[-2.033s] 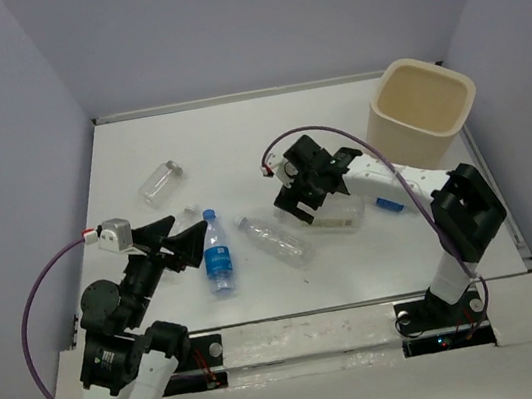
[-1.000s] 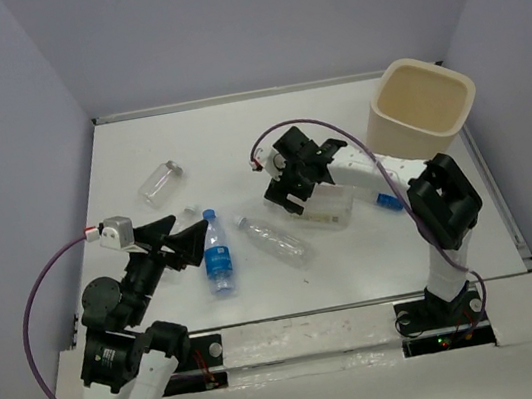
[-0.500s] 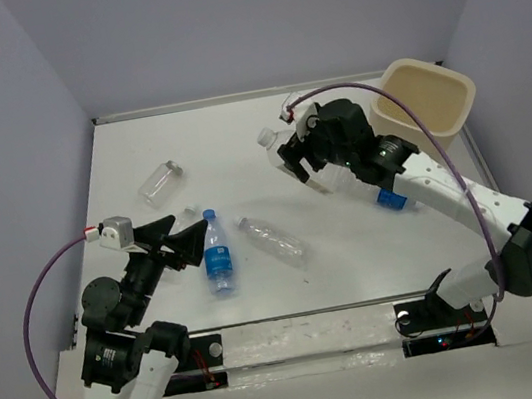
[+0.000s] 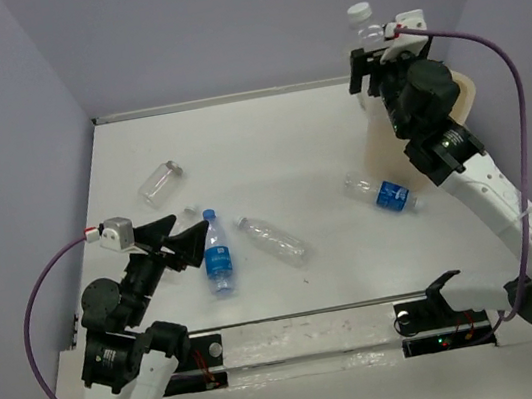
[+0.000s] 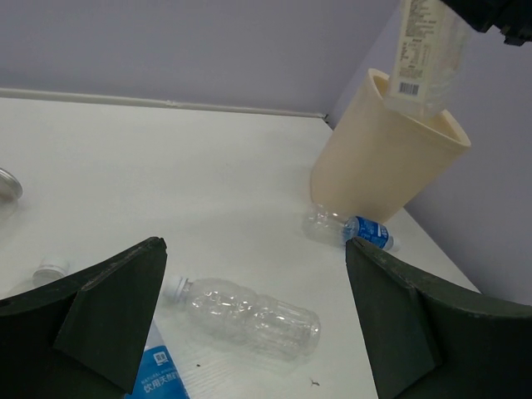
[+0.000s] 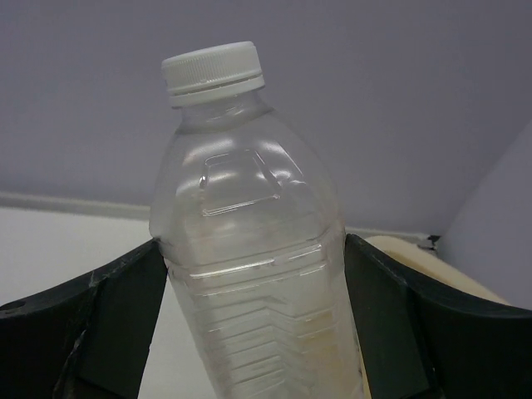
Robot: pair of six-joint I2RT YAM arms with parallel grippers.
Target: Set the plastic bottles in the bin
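Observation:
My right gripper (image 4: 375, 40) is raised high at the back right, shut on a clear plastic bottle (image 4: 363, 22) with a white cap that stands upright between the fingers (image 6: 108, 307). In the left wrist view this bottle (image 5: 428, 50) hangs just above the rim of the cream bin (image 5: 374, 158). My arm hides most of the bin (image 4: 376, 147) from above. On the table lie a blue-label bottle (image 4: 217, 253), a clear one (image 4: 274, 239), a small blue-label one (image 4: 382, 193) and a stubby one (image 4: 160, 182). My left gripper (image 4: 179, 236) is open, near the first.
A small white-capped item (image 4: 190, 211) lies beside the left gripper. The purple side walls stand close on both sides. The bin sits in the back right corner, with the small blue-label bottle (image 5: 349, 229) at its foot.
The right arm has lifted the white-capped bottle from the middle of the table up and rightward to above the bin. The left arm has not moved.

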